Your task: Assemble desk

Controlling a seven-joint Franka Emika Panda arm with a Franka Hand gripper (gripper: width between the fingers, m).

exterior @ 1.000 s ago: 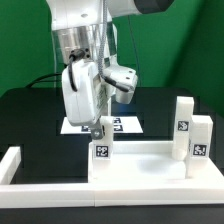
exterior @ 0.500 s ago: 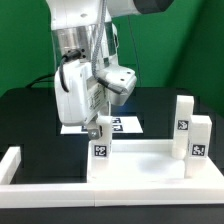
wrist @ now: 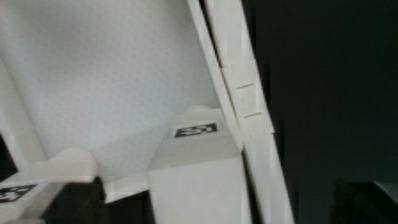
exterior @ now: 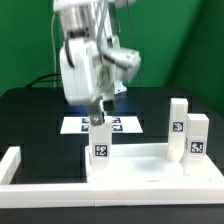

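Observation:
The white tabletop panel (exterior: pixel 145 166) lies flat near the table's front. One tagged leg block (exterior: pixel 99 152) stands upright at its corner on the exterior view's left. Two more leg blocks (exterior: pixel 179 124) (exterior: pixel 197 137) stand by the panel's right end. My gripper (exterior: pixel 97 119) hangs just above the left leg's top, apart from it, and holds nothing; its fingers look spread. The wrist view shows the panel (wrist: pixel 98 75), its rim (wrist: pixel 231 80) and the leg block (wrist: pixel 187 175) close below, with a small tag (wrist: pixel 196 129).
The marker board (exterior: pixel 118 125) lies behind the standing leg on the black table. A long low white border wall (exterior: pixel 45 182) runs along the front and turns back at the exterior view's left (exterior: pixel 10 160).
My gripper has risen off the left leg's top and the wrist has turned. The leg stays standing in place.

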